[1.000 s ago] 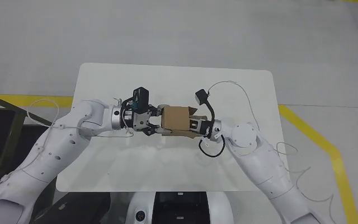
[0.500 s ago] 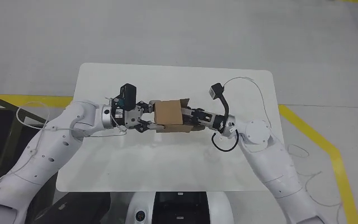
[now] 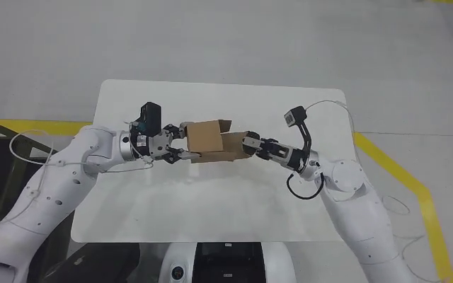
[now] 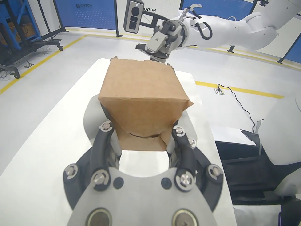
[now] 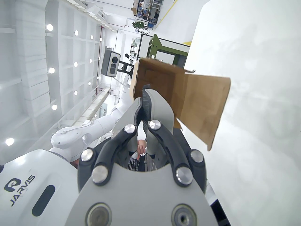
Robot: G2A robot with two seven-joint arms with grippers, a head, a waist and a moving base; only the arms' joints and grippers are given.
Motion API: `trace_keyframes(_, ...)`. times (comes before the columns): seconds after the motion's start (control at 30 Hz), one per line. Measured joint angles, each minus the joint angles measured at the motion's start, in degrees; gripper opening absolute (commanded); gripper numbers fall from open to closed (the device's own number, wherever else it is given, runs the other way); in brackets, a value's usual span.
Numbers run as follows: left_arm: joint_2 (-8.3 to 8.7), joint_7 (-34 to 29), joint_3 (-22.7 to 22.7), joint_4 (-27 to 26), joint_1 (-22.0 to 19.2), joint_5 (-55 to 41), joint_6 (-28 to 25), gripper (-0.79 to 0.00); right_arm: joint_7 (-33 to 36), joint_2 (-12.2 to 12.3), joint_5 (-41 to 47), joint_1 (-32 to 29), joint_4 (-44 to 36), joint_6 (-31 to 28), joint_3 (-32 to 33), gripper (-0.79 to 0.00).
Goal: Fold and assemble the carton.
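A brown carton [image 3: 205, 134] hangs above the middle of the white table [image 3: 212, 205], held between the two arms. My left gripper [image 3: 177, 146] is shut on the folded end of the carton [image 4: 143, 95], one finger [image 4: 105, 130] on each side of it. The carton's [image 5: 188, 95] other end is open, with one flap folded outward. My right gripper [image 3: 248, 143] is shut, its tips [image 5: 143, 90] at the rim of that open mouth beside the flap. I cannot tell whether card is pinched between them. The right gripper [image 4: 157, 57] also shows behind the carton's far edge.
The table top around and below the carton is bare, with rounded corners and floor on all sides. A thin cable [image 3: 311, 106] loops from the right wrist camera above the table's right part. Yellow floor tape [image 3: 396, 163] runs beside the table.
The carton and the left gripper have moved left and farther from me. The right arm has drawn back to the right, and the carton's flap on that side now stands open.
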Motion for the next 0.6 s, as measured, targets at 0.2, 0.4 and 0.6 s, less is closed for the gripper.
trace_keyframes(0.2, -0.39, 0.7, -0.5, 0.4, -0.1, 0.8, 0.0, -0.462, 2.2, 0.5, -1.0, -3.3, -3.4, 0.3, -1.0, -0.785)
trace_keyframes(0.4, -0.83, 0.9, -0.4, -0.2, 0.0, 1.0, 0.0, -0.468, 0.2, 0.5, -2.2, -3.2, -3.5, 0.2, -2.2, -0.785)
trace_keyframes(0.6, -0.82, 0.0, 0.6, -1.2, 0.2, 0.0, 0.0, -0.468, -1.2, 0.2, -1.4, -1.2, -2.7, 0.7, -3.8, -0.785)
